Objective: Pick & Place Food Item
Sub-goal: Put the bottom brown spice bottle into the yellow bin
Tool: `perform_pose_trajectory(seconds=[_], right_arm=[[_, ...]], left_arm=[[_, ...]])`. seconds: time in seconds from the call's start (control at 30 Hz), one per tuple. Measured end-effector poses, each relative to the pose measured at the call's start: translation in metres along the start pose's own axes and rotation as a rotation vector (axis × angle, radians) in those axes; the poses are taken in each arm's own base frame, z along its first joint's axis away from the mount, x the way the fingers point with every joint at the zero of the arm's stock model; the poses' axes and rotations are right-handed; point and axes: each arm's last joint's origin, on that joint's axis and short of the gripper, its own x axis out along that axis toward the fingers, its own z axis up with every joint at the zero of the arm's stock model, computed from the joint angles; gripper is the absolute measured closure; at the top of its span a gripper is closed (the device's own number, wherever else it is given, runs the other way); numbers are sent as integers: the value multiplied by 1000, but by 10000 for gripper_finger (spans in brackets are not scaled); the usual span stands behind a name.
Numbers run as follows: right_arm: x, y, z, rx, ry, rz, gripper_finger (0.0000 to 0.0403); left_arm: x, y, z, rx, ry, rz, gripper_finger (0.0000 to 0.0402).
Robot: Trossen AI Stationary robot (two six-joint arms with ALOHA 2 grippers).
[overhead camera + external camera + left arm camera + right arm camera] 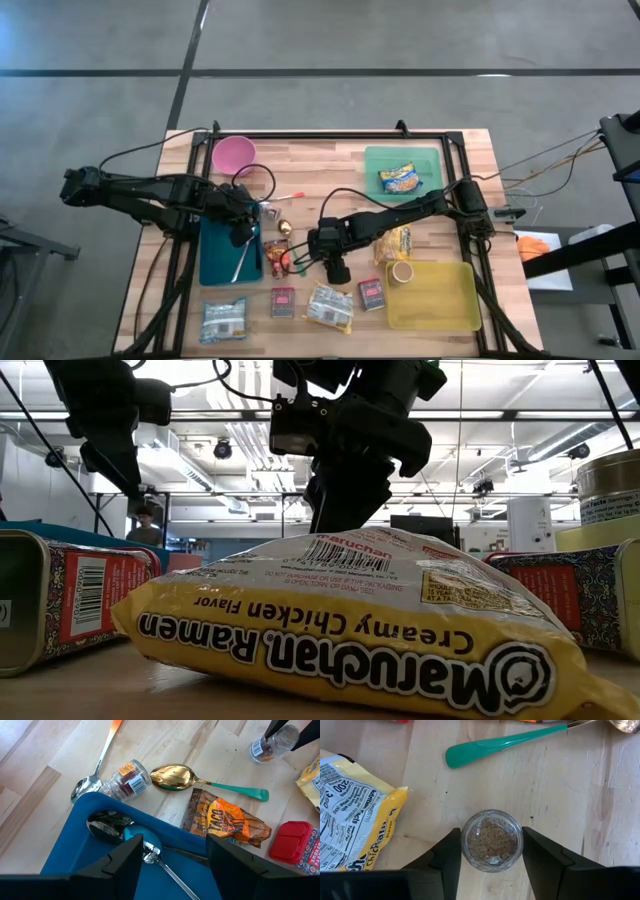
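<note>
A small clear glass spice jar with brown powder stands upright on the wooden table, next to a gold spoon's teal handle. My right gripper has come down over it from above and is shut on it. The left wrist view shows the same jar farther off. My left gripper hangs open above the blue tray, where spoons lie, and touches nothing. A yellow ramen packet lies flat beside the jar. My right gripper pinches the spice jar between its two fingers, one on each opposite side of the round glass wall. The fingers slant steeply down from above. The jar stands upright with its base on the table.
Near the blue tray lie a second spice jar on its side, the gold spoon and a taco seasoning packet. Farther off are a green tray, a yellow tray, a pink bowl and several small packets along the near edge.
</note>
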Motion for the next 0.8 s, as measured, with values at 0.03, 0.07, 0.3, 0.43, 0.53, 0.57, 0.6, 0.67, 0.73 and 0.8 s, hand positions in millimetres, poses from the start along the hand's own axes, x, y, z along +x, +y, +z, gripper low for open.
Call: perform_pose_trajectory(seconds=[0.03,0.07,0.3,0.43,0.53,0.57,0.6,0.67,0.73,0.8], right_arm=[[0,0,0,9,0,0,237],[0,0,0,25,0,0,237],[-4,0,0,150,-4,0,237],[-13,0,4,208,-26,4,237],[-19,0,5,248,-41,8,237],[-22,0,6,260,-46,9,237],[-25,0,6,271,-51,10,237],[-33,-2,6,290,-58,9,237],[-41,-4,6,311,-56,4,237],[-49,-7,5,337,-54,-11,237]], left_arm=[[0,0,0,0,0,0,180],[0,0,0,0,0,0,180],[0,0,0,1,0,0,180],[0,0,0,3,0,0,180],[0,0,0,3,0,0,180],[0,0,0,3,0,0,180],[0,0,0,3,0,0,180],[0,0,0,3,0,0,180],[0,0,0,3,1,1,180],[0,0,0,3,1,0,180]])
